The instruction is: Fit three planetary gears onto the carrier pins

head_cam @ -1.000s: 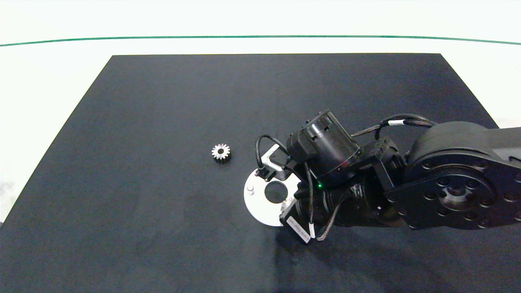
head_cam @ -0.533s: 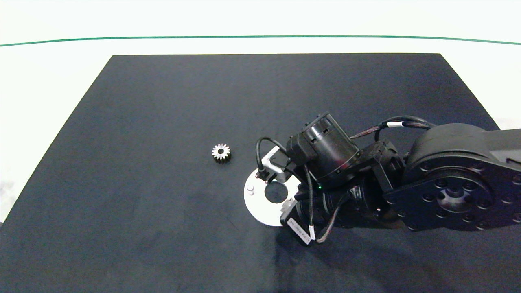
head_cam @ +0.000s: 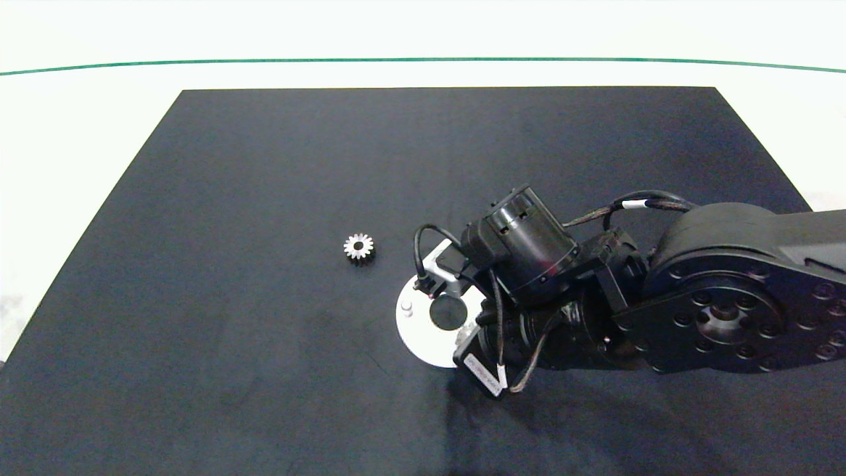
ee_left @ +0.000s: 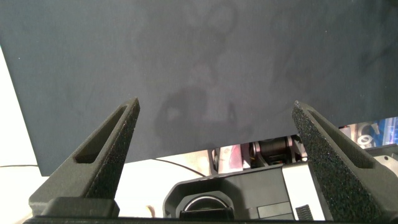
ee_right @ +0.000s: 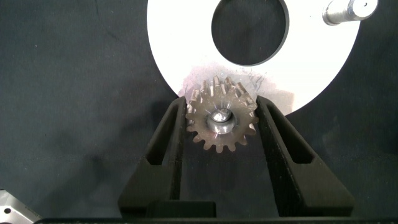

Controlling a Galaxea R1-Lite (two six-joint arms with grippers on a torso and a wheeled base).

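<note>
right gripper, gear between fingers, on pin

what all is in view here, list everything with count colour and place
planetary gears: two seen, silvery; loose gear lies on the mat left of the disc; held gear sits over a pin at the disc's edge, the pin tip showing in its bore
white disc: one, white with a large round centre hole, on the mat, partly under the right arm
carrier pins: bare pin pale grey, upright near the disc's left rim; others not clear
black mat: one, covers most of the table
white table: one, with a green line across its far side
right gripper: grey fingers either side of the held gear, over the disc
left gripper: open, above bare mat, away from the parts
</note>
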